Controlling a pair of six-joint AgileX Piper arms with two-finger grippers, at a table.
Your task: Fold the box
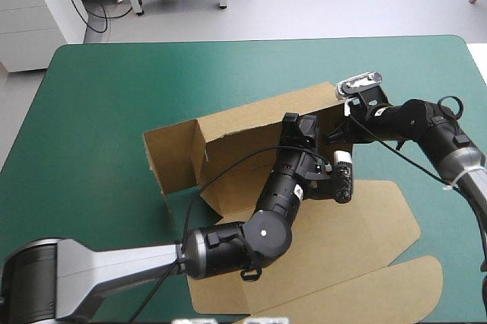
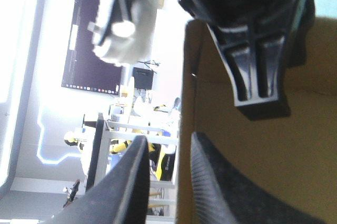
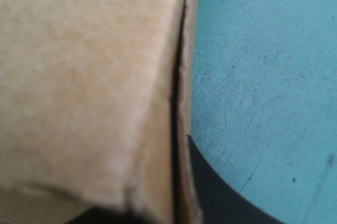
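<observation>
We see the brown box [image 1: 236, 164] in the middle of the desk [image 1: 106, 103], on the teal-green cover [image 3: 263, 50]. Its back wall [image 1: 251, 122] stands up, and so does a short wall at its left end. The rest of the board lies flat, with the big lid [image 1: 365, 225] spread toward the near right corner of the desk. The left tool [image 1: 299, 125] reaches in from the near left and sits at the top of the back wall. In its own view the edge of that wall runs up between its two black fingers [image 2: 131, 182], one outside and one inside, but it is not pinching the box. The right tool [image 1: 340, 131] comes in from the right and meets the same wall at its right end, just beside the left tool. In its own view the brown board is very close. One black finger [image 3: 216, 195] shows on the cover's side of the board's edge, and a dark bit shows on the other side. So this tool looks to be pinching the box. One of its fingers also shows in the left wrist view, lying against the inside of the wall.
</observation>
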